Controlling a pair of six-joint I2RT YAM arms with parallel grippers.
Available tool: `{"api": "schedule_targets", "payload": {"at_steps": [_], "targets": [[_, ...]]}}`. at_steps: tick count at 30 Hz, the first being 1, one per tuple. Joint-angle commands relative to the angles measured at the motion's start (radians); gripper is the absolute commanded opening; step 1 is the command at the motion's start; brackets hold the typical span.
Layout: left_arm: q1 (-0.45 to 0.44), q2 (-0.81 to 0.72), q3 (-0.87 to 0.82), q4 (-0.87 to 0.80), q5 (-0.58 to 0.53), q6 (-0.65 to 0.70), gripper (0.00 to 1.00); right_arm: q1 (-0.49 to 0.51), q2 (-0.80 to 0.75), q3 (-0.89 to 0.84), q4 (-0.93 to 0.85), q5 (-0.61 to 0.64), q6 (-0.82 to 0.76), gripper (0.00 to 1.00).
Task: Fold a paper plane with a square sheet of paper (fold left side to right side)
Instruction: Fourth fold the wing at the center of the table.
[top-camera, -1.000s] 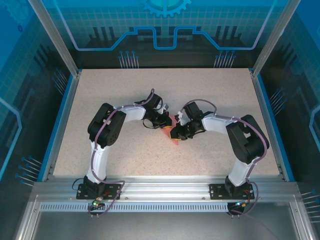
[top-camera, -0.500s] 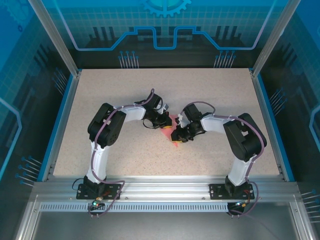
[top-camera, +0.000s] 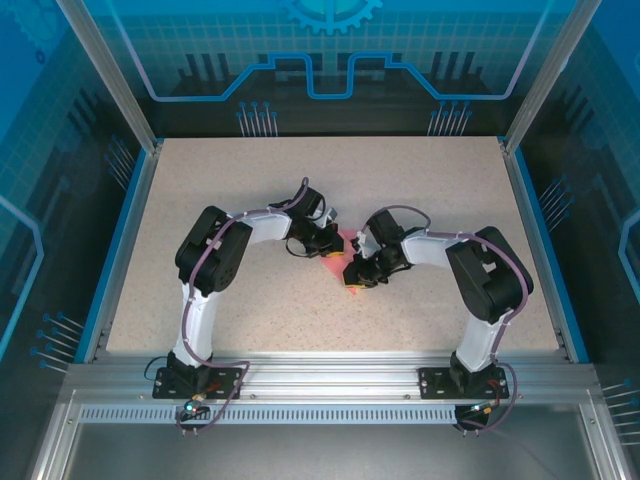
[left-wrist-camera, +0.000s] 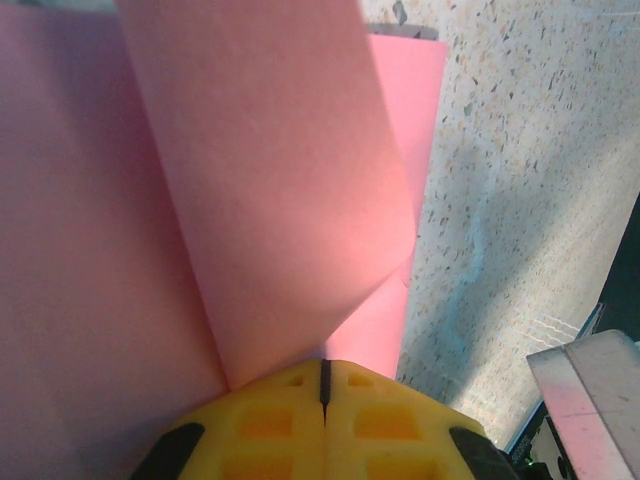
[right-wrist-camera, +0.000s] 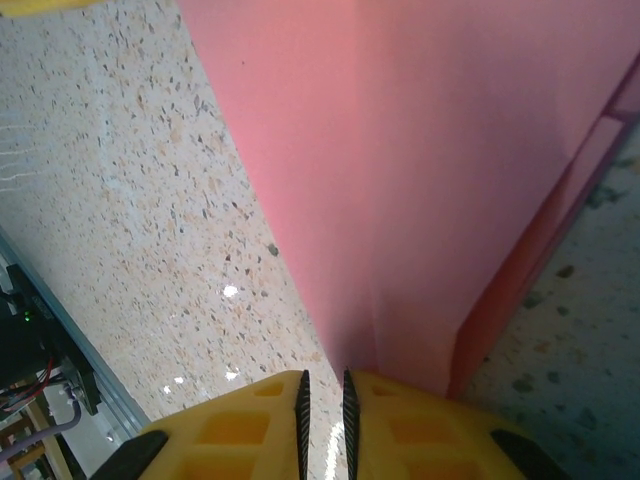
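The left fingers (left-wrist-camera: 322, 420) are pressed fully together, pinching a lifted flap of the pink paper (left-wrist-camera: 270, 200) — its edges run out of view. The right fingers (right-wrist-camera: 323, 420) are slightly open at the paper's narrow end, a thin slit between them. From above, only a sliver of paper (top-camera: 345, 262) shows at mid-bench (top-camera: 420, 190) — the rest hidden beneath both wrists.

Both arms bend inward so the wrists meet mid-table, the left gripper (left-wrist-camera: 323, 385) with its jaws pressed fully together and the right gripper (right-wrist-camera: 323, 385) with jaws a sliver apart.
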Motion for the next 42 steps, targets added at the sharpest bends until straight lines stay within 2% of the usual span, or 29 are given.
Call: {"api": "schedule_targets", "payload": {"at_steps": [1, 5, 21, 32, 42], "targets": [[0.000, 0.019, -0.025, -0.120, -0.055, 0.026, 0.00, 0.016, 0.007, -0.026, -0.027, -0.031, 0.000, 0.19], [0.000, 0.019, -0.025, -0.122, -0.055, 0.026, 0.00, 0.017, 0.002, -0.031, 0.012, -0.061, 0.021, 0.20], [0.004, 0.025, -0.024, -0.130, -0.067, 0.018, 0.00, 0.042, 0.020, -0.031, -0.086, -0.022, 0.010, 0.19], [0.009, 0.033, -0.020, -0.135, -0.069, 0.015, 0.00, 0.055, 0.008, -0.117, -0.121, -0.007, 0.010, 0.19], [0.008, 0.031, -0.019, -0.129, -0.063, 0.011, 0.00, 0.048, -0.158, -0.101, -0.157, -0.054, -0.040, 0.05]]}}
